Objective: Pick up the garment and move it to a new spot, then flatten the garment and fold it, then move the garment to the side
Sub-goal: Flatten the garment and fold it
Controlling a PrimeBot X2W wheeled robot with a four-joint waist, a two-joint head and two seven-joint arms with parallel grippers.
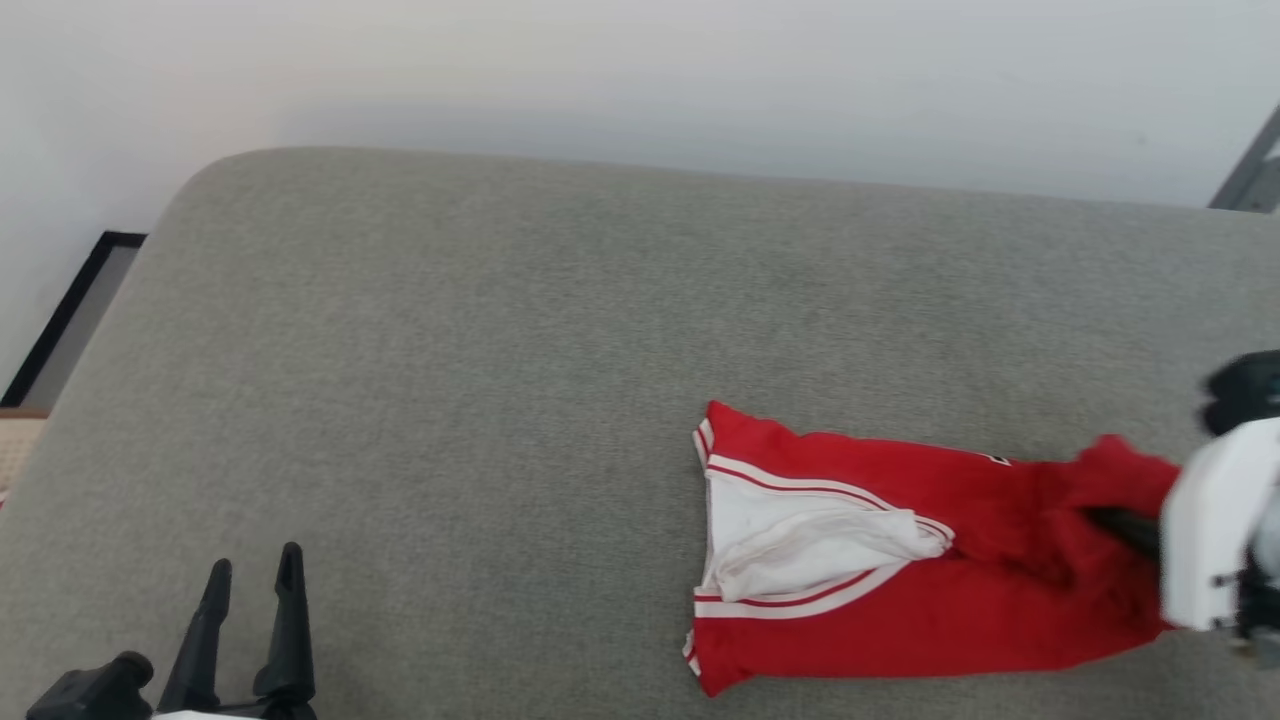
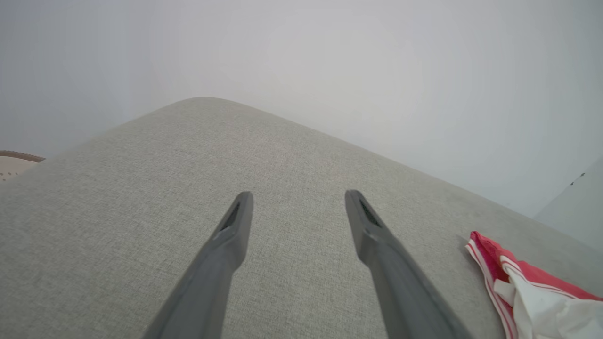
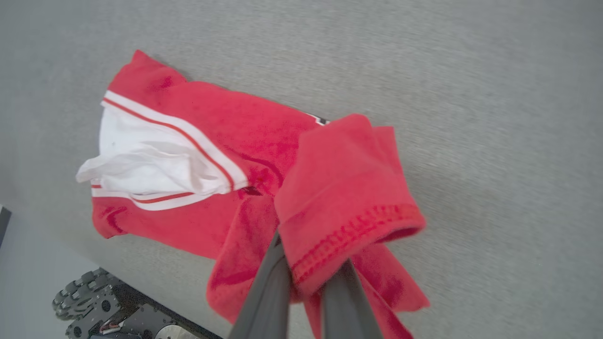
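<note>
Right now the garment (image 1: 850,640) lies bunched on the right half of the grey cushion (image 1: 500,350), close to its near edge. A white sleeve (image 1: 800,540) with red-and-white trim faces left.

My right gripper (image 1: 1105,520) comes in from the right edge of the head view. Its fingers are pinched almost together on a fold of red cloth. From the right wrist, the stitched hem (image 3: 353,235) drapes over both fingers (image 3: 268,292), and that end of the garment (image 3: 245,127) is lifted clear of the cushion (image 3: 471,117).

My left gripper (image 1: 256,562) sits at the near left with its fingers spread wide and nothing between them. It is well apart from the garment. From the left wrist, the gripper (image 2: 297,195) points across bare cushion (image 2: 141,212), and the garment's sleeve end (image 2: 490,256) shows at the lower right.

For room, I have a wide bare stretch left of the garment and beyond it. The far edge runs along the pale wall (image 1: 700,80) and rounds off at the far-left corner. A black frame (image 1: 70,310) stands past the left edge. The right wrist camera also catches the near edge, with my dark base (image 3: 108,310) below it.

As for writing, a small black-and-white mark (image 1: 995,458) peeks out at the garment's far edge, too little to read.
</note>
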